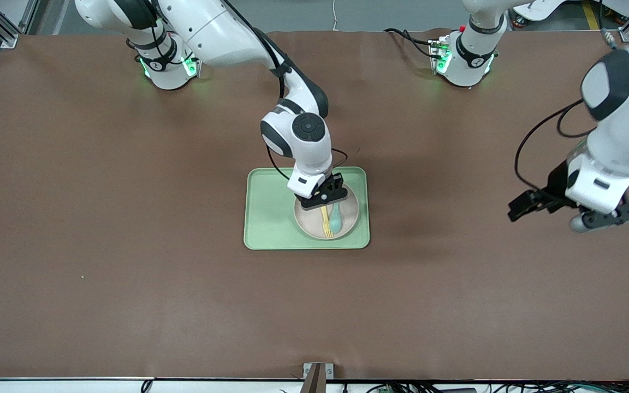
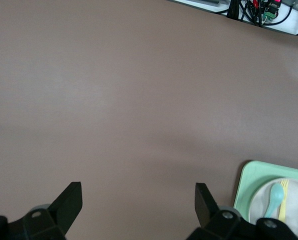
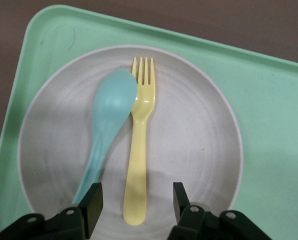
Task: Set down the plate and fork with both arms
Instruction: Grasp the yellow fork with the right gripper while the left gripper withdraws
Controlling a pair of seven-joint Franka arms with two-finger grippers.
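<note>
The pale plate lies on the light-green tray, toward the left arm's end of it. The pale-yellow fork and a teal spoon lie side by side on the plate. My right gripper is open just above the plate, its fingers on either side of the fork's handle end. The right wrist view shows the plate, fork and spoon close up. My left gripper is open and empty over bare table near the left arm's end; it is moving.
The brown mat covers the table. In the left wrist view the tray corner with the plate shows at the edge. A bracket sits at the table edge nearest the front camera.
</note>
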